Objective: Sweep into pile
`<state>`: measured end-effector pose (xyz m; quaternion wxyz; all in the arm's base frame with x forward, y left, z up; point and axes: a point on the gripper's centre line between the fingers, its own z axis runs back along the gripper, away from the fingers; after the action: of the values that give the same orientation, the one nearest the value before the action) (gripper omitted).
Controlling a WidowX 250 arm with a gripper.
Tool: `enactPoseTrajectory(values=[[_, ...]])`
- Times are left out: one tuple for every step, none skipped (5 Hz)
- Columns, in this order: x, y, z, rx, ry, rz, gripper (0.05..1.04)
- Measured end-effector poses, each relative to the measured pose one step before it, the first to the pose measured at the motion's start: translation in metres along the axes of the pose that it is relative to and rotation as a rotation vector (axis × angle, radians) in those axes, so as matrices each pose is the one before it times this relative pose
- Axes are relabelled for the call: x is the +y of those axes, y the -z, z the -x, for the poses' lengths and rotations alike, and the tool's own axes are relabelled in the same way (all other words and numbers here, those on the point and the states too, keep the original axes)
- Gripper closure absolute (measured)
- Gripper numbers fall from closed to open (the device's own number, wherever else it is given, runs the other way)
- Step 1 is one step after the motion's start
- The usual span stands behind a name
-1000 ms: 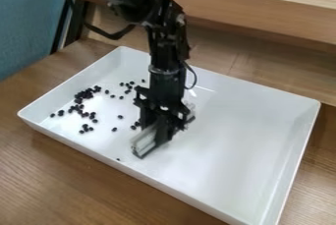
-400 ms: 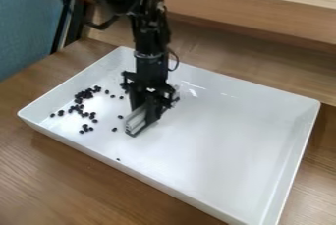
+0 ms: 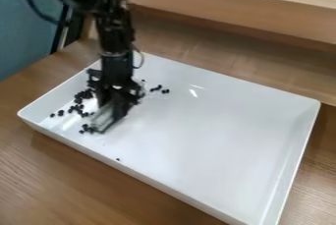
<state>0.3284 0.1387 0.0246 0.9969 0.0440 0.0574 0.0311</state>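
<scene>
The black gripper (image 3: pixel 115 102) hangs low over the left part of the white tray (image 3: pixel 230 135), shut on a pale, dark-edged piece (image 3: pixel 103 118) that slants down to the lower left, close to the tray floor. Small black beans lie scattered left of it, with a dense cluster (image 3: pixel 83 96) beside the gripper and a small group (image 3: pixel 86 128) at the pale piece's lower end. Several beans (image 3: pixel 157 88) lie right of the gripper, and one small dark speck (image 3: pixel 118 159) is near the front wall. The arm hides some of the tray floor.
The tray's raised rim (image 3: pixel 154 180) runs around the work area on a wooden table (image 3: pixel 72 184). A wooden ledge (image 3: pixel 242 10) stands behind it, and a blue panel (image 3: pixel 23 32) is at the upper left.
The gripper and its pale piece have moved left across the tray, into the scattered beans. Two single beans left of its earlier position no longer show there, and several show to its right.
</scene>
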Motion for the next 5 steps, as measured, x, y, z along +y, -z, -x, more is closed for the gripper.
enactPoseTrajectory(values=[[0.01472, 0.00272, 0.01036, 0.0117, -0.0429, 0.0079, 0.688], [0.00502, -0.00021, 0.00155, -0.0004, -0.0040, 0.0026, 0.688], [0.00054, -0.00261, -0.00293, -0.0060, 0.0062, 0.0137, 0.688], [0.00861, -0.00226, -0.00264, -0.0110, -0.0144, 0.0023, 0.688], [0.00684, -0.00293, -0.00411, 0.0064, 0.0135, -0.0074, 0.688]])
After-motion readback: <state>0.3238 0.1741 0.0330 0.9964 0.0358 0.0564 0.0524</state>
